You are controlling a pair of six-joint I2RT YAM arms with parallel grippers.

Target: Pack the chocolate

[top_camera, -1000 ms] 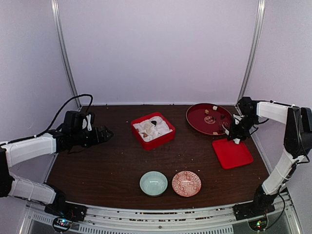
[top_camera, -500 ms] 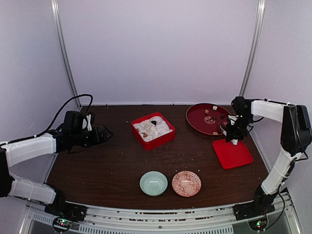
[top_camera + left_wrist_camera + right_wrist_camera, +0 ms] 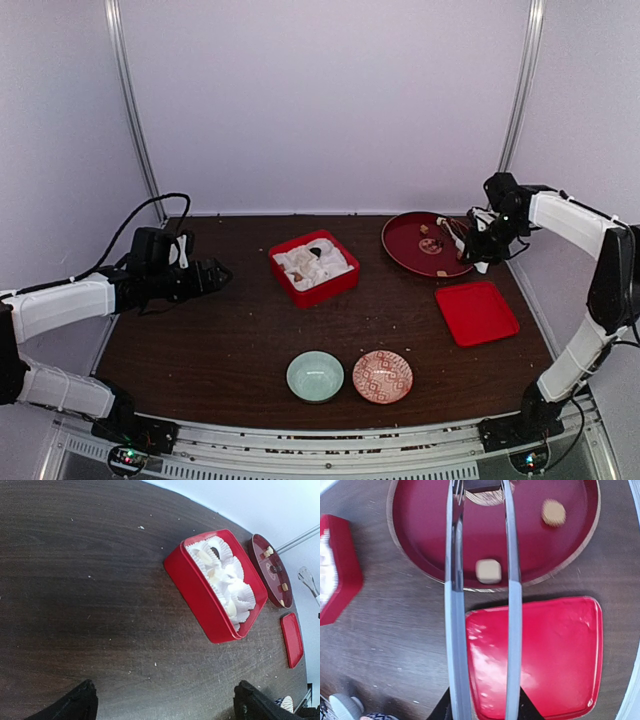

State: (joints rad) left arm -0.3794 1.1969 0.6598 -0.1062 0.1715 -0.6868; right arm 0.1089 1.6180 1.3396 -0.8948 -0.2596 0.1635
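Observation:
Small chocolate pieces lie on the round red plate (image 3: 410, 250): a whitish cube (image 3: 488, 571) and a tan round one (image 3: 553, 512). My right gripper (image 3: 480, 246) is shut on the slim silver tongs (image 3: 453, 605). The tong arms stand apart and reach over the plate's near rim (image 3: 545, 575), with the cube between them below. The red box (image 3: 343, 285) holds white paper cups (image 3: 225, 577) and a dark piece (image 3: 216, 553). My left gripper (image 3: 218, 273) is open and empty, low over the table left of the box (image 3: 200, 600).
A flat red lid (image 3: 477, 313) lies on the table just in front of the plate, under the tongs in the right wrist view (image 3: 550, 655). A pale green bowl (image 3: 315, 376) and a patterned red bowl (image 3: 382, 376) stand near the front edge.
My right gripper has risen and moved back with the tongs, from over the red lid's far edge to the plate's right side. The left arm has not moved.

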